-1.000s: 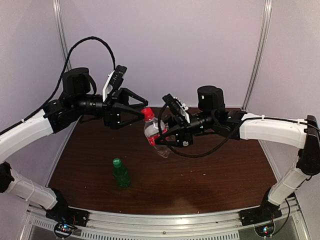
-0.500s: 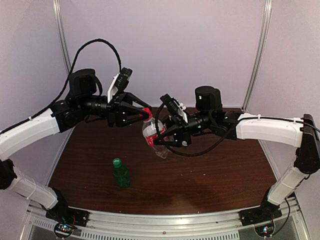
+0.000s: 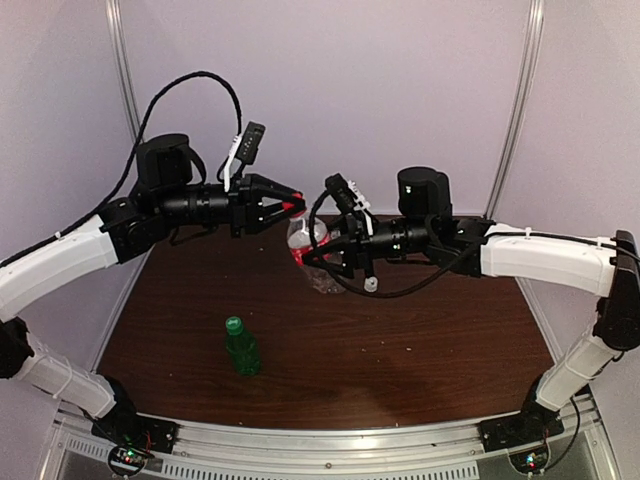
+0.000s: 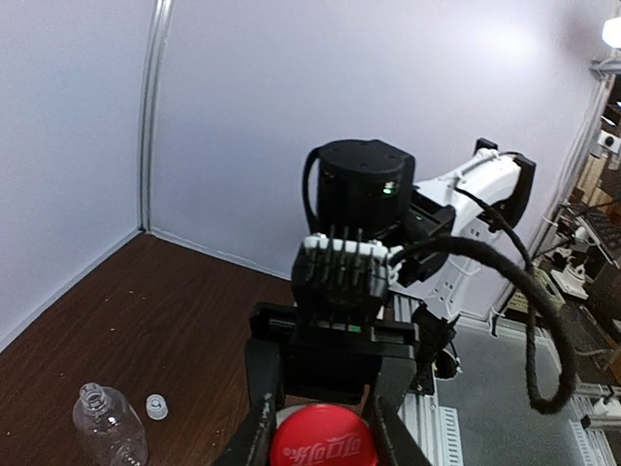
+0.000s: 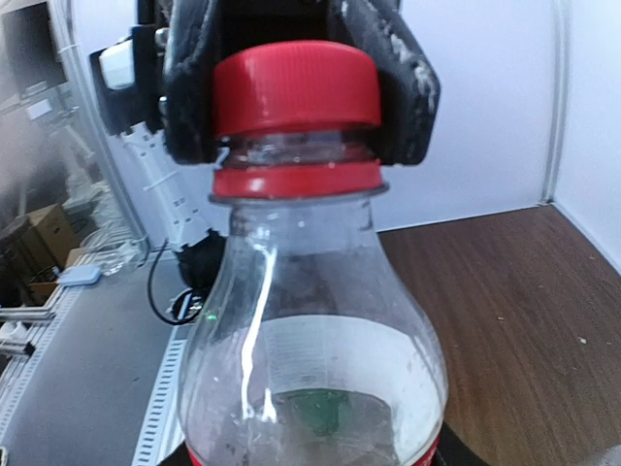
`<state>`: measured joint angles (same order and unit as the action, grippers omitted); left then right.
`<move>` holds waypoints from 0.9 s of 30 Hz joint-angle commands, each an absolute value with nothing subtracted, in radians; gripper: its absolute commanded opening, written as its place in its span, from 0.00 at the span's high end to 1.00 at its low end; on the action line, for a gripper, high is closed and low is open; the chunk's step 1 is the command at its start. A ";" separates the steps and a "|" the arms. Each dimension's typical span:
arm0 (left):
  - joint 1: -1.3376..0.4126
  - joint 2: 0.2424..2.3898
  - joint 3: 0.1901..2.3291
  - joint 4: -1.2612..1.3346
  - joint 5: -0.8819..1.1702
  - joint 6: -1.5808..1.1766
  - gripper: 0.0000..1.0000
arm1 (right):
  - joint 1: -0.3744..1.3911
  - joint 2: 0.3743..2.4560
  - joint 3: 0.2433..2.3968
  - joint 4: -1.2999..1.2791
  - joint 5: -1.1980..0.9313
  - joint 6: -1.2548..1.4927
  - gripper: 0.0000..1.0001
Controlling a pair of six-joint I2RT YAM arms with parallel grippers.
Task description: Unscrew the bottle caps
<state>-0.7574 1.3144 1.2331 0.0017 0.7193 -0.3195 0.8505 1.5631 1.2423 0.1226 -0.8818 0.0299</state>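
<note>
Seen from above, two robot arms meet in the air over the far middle of a dark brown wooden table (image 3: 420,340) enclosed by pale walls. The right gripper (image 3: 318,262) reaches in from the right and is clamped around the body of the clear bottle with the red label (image 3: 303,237), holding it off the table with its neck tilted up and to the left. The left gripper (image 3: 291,207) reaches in from the left, and its two black fingers are clenched on the red cap (image 5: 296,87), one on each side. In the right wrist view the cap fills the top of the picture, squeezed between the two dark finger pads. Beneath it is a thin band of clear neck, then the red retaining ring, and the rounded clear shoulder of the bottle below that. In the left wrist view the flat top of the cap shows white lettering and sits snugly between the fingers. A green bottle (image 3: 242,352) stands upright by itself near the front left of the table, well apart from both grippers, with its green cap (image 3: 233,324) on top. The left wrist view also shows a rounded clear bottle (image 4: 109,432) standing on the table with its neck open. A white cap (image 4: 156,406) lies on the wood just beside it.
</note>
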 commanded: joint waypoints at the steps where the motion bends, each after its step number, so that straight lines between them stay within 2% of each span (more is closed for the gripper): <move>1: -0.843 1.308 1.300 -0.062 0.294 -0.441 0.83 | 0.869 1.520 1.215 0.157 -0.514 0.032 0.67; 4: -0.882 1.318 1.314 -0.090 0.143 -0.489 0.79 | 0.890 1.510 1.197 0.180 -0.387 0.035 0.67; 8: -0.896 1.349 1.330 -0.092 0.120 -0.520 0.75 | 0.908 1.508 1.183 0.196 -0.326 0.038 0.68; 15: -0.896 1.369 1.332 -0.059 0.193 -0.502 0.63 | 0.908 1.492 1.151 0.242 -0.409 0.036 0.68; 27: -0.872 1.310 1.302 -0.094 0.223 -0.440 0.36 | 0.885 1.463 1.122 0.263 -0.519 0.044 0.69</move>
<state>-0.8845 1.3613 1.3075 -0.1005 0.2020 -0.4786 0.9001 1.5150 1.1339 0.2222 -0.4610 0.0315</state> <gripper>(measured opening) 0.600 0.503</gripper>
